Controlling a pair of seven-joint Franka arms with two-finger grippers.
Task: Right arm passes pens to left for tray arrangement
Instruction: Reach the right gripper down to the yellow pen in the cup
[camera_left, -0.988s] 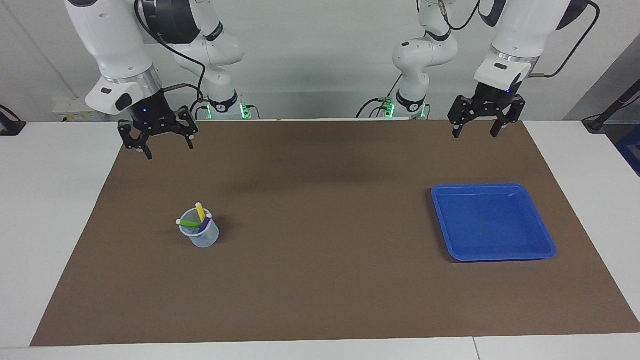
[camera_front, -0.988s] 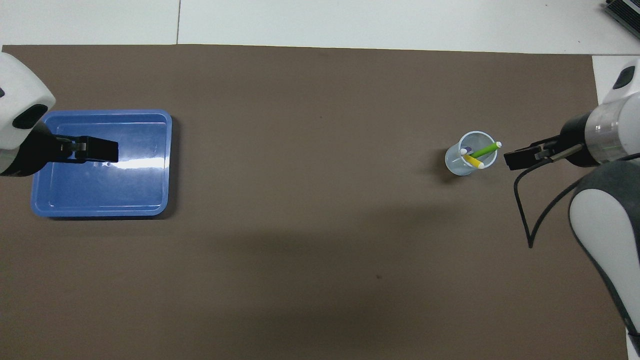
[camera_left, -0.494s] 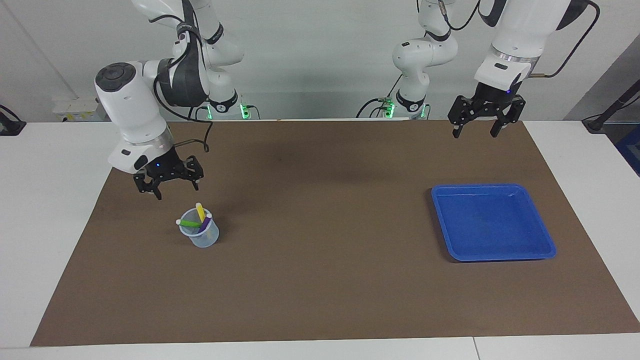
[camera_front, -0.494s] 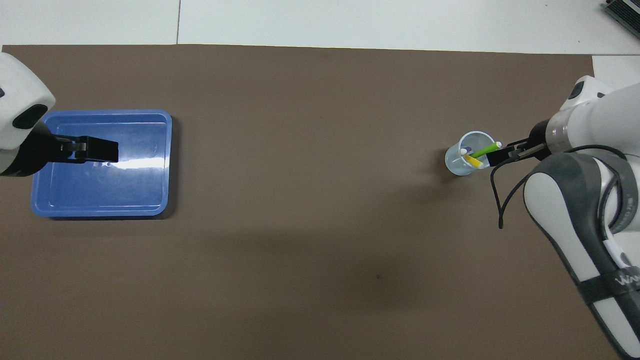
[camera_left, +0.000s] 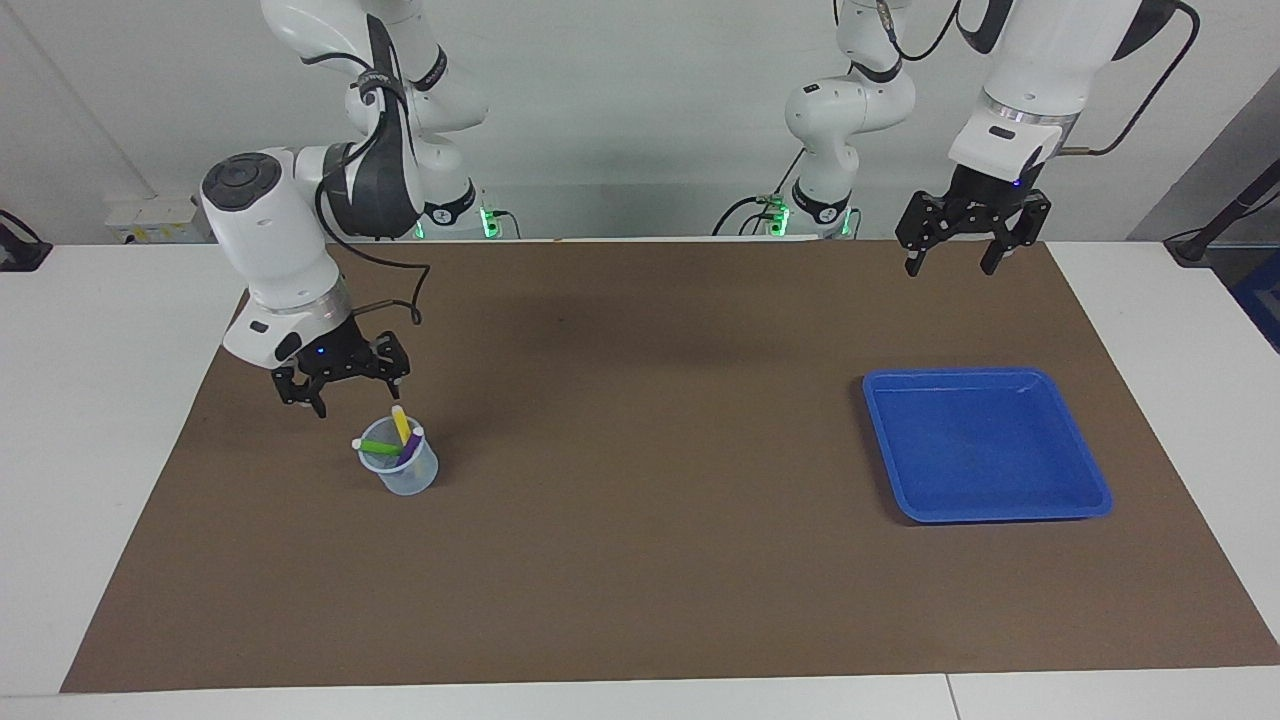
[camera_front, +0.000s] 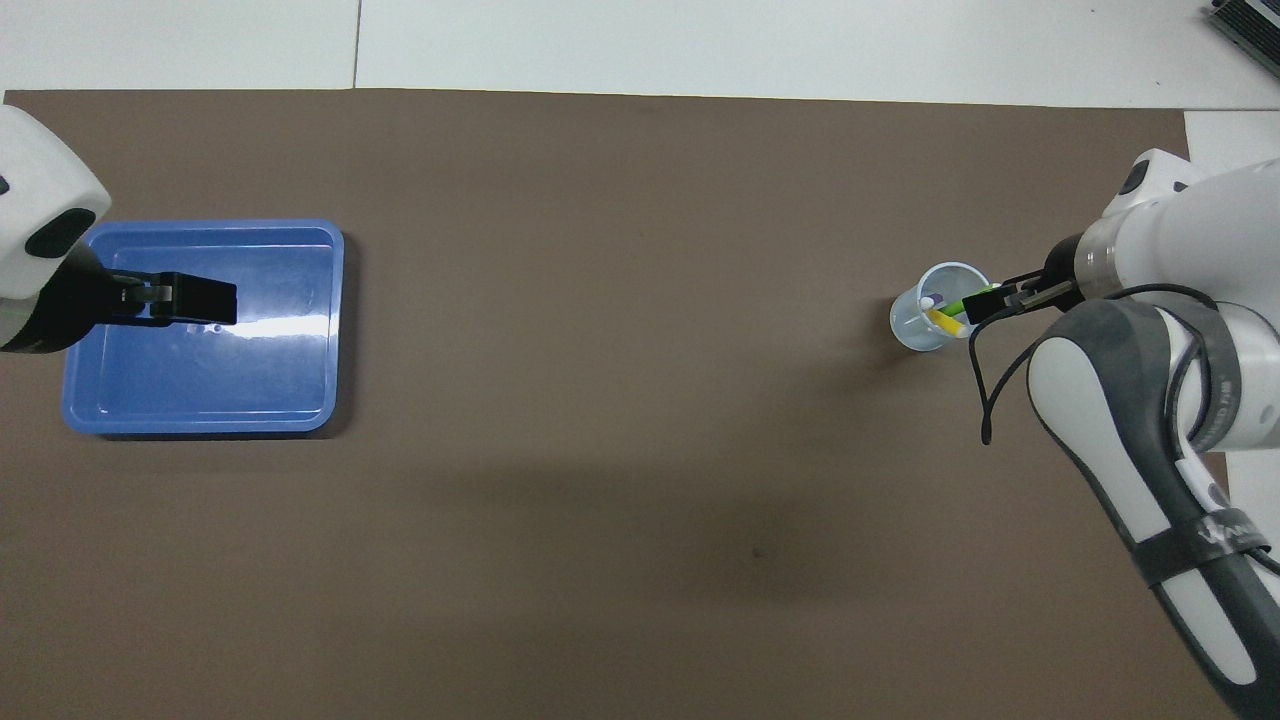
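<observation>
Now: my right hand (camera_left: 345, 392), open, has dropped over the cup (camera_left: 400, 468) of pens (camera_left: 398, 436); first pick imminent.

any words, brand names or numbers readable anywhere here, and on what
Right arm: pale lettering on its dark band in the overhead view, too blurred to read.
Pens, cup, tray, brown mat: no text visible.
</observation>
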